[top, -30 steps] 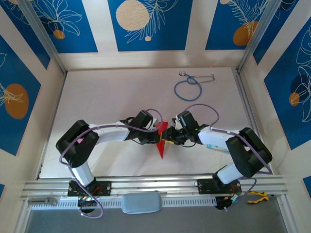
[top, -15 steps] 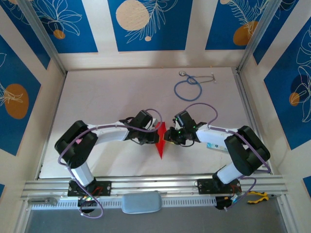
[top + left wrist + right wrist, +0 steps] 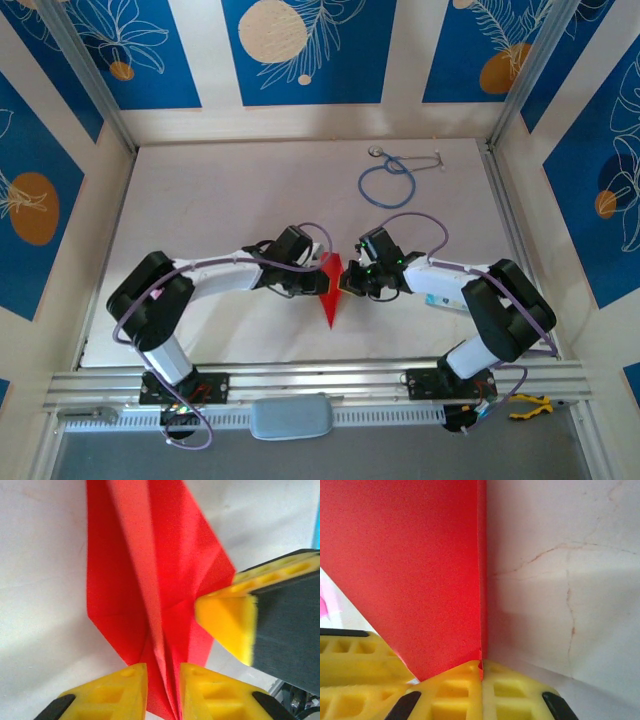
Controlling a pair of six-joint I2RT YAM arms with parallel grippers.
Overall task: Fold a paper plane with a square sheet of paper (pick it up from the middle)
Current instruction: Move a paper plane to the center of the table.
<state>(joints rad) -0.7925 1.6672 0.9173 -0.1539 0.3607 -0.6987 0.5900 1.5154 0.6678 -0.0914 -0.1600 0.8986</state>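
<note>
The paper plane (image 3: 330,288) is a slim bright red dart standing on the table between both grippers, its point toward the near edge. In the left wrist view its centre ridge (image 3: 150,580) runs down between my left gripper's (image 3: 164,692) yellow fingers, which stand narrowly apart around the folded layers. My right gripper (image 3: 482,680) is shut on the edge of one red wing (image 3: 410,570). That gripper's yellow fingertip (image 3: 225,622) touches the wing's right side in the left wrist view. From above, the left gripper (image 3: 314,284) and right gripper (image 3: 347,283) flank the plane.
A blue stethoscope (image 3: 388,178) lies coiled at the back right of the white table (image 3: 220,200). Patterned blue walls and metal posts enclose the table. The left gripper's finger (image 3: 350,665) sits close at the lower left of the right wrist view.
The right gripper has shifted slightly left toward the plane. The plane now stands a little straighter and looks no wider from above. The left arm has barely moved.
</note>
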